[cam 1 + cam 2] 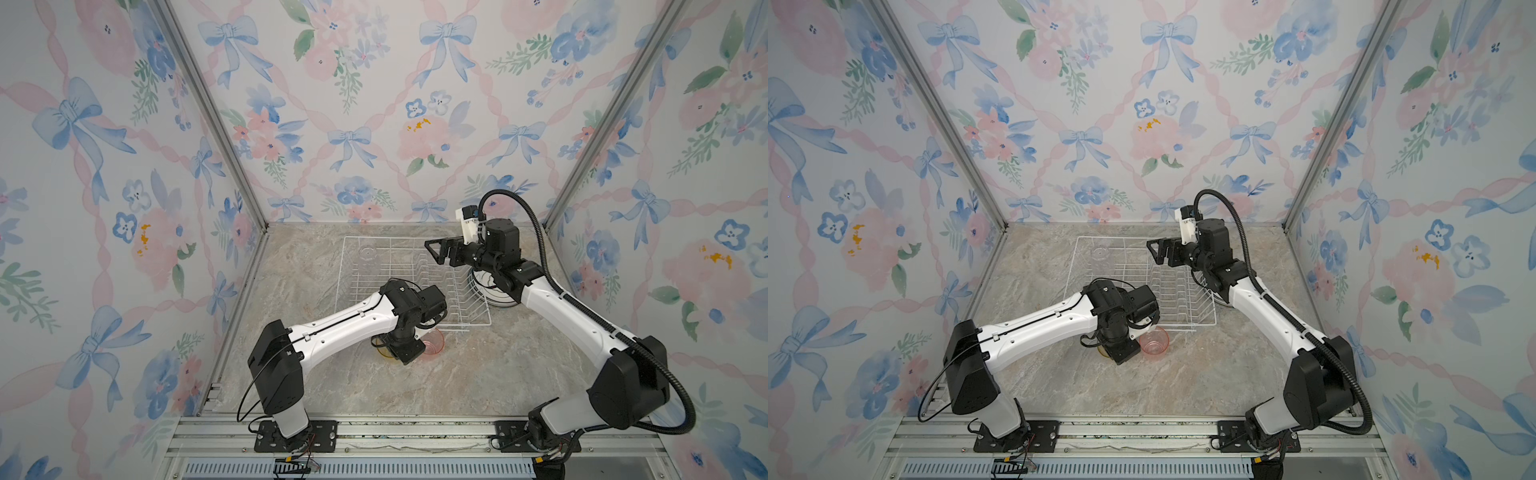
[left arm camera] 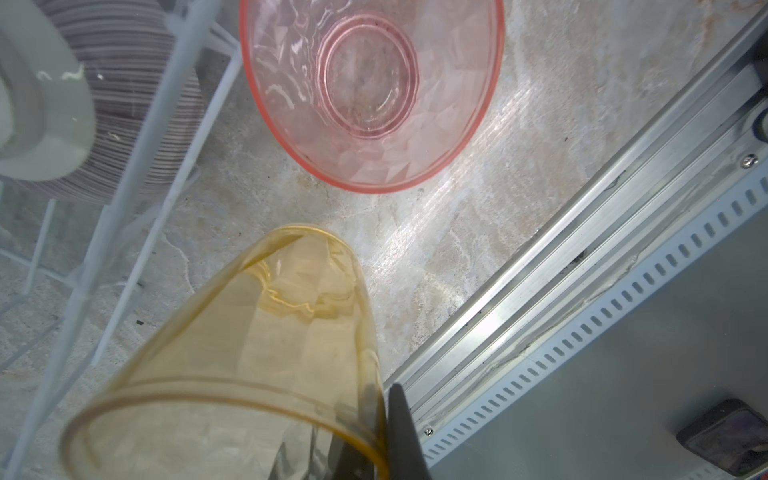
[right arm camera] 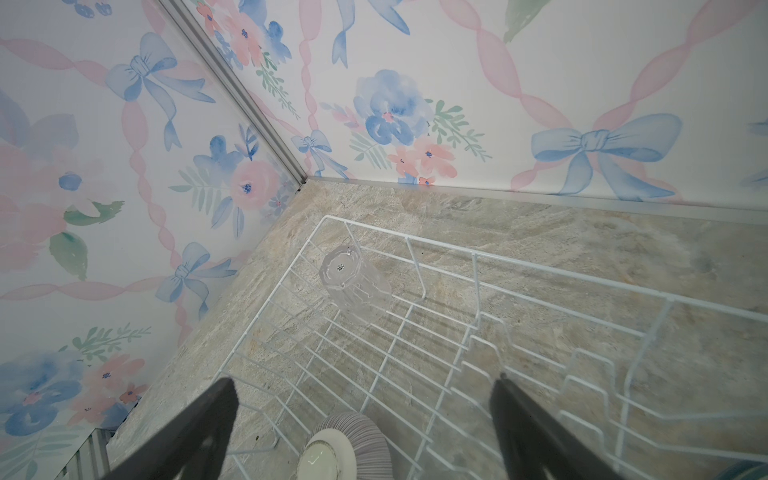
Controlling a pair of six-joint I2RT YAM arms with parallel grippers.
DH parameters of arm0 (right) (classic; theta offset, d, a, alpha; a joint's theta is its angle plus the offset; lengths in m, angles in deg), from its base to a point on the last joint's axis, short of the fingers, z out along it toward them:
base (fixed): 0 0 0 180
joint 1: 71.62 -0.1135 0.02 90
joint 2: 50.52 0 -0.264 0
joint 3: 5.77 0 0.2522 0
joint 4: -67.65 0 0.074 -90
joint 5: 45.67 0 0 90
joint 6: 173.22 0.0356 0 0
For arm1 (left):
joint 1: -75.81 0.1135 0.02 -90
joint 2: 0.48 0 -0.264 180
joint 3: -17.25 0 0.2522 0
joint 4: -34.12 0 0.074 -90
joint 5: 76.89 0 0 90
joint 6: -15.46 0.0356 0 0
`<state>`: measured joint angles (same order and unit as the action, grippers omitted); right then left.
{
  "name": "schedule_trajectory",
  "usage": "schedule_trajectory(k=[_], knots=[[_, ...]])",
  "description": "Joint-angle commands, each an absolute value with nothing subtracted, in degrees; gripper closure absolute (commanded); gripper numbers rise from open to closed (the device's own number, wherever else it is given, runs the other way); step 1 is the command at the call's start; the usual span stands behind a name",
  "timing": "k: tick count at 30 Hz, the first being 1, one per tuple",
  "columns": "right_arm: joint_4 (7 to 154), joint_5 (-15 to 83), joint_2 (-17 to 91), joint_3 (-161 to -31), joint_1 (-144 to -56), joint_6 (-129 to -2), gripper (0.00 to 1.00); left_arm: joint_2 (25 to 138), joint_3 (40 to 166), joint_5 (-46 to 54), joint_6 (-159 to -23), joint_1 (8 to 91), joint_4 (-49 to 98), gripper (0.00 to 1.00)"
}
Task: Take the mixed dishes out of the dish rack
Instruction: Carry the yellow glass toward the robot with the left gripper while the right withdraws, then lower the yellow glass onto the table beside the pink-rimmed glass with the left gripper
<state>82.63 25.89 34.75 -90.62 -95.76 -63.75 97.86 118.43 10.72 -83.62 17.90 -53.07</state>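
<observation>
Left fingers pinch yellow tumbler by its wall, just beside pink tumbler on surface. Seat base flat, don't bump pink, then release. Right fingers spread above dish rack; clear tumbler, striped bowl inside.

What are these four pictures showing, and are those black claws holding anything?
Two robot arms work at a marble-patterned table. Two pictures look down from above; two come from cameras on the arms' wrists. The left gripper is shut on a yellow translucent tumbler, near a pink translucent tumbler standing on the table. The right gripper hangs open and empty over the white wire dish rack, which holds an upturned clear tumbler and a purple-striped bowl. White dark-rimmed plates are stacked beside the rack.
</observation>
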Motion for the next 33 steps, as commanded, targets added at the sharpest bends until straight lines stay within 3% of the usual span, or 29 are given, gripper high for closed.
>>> schedule_trajectory(k=[1,33], knots=[[81.0,25.2,33.2,-89.4,-95.0,-62.9,0.03,100.8,121.0,11.0,-80.9,17.8,-53.8,1.0],[79.7,24.7,33.3,-86.6,-92.6,-61.9,0.03,109.5,121.1,6.6,-74.0,23.7,-49.3,1.0]])
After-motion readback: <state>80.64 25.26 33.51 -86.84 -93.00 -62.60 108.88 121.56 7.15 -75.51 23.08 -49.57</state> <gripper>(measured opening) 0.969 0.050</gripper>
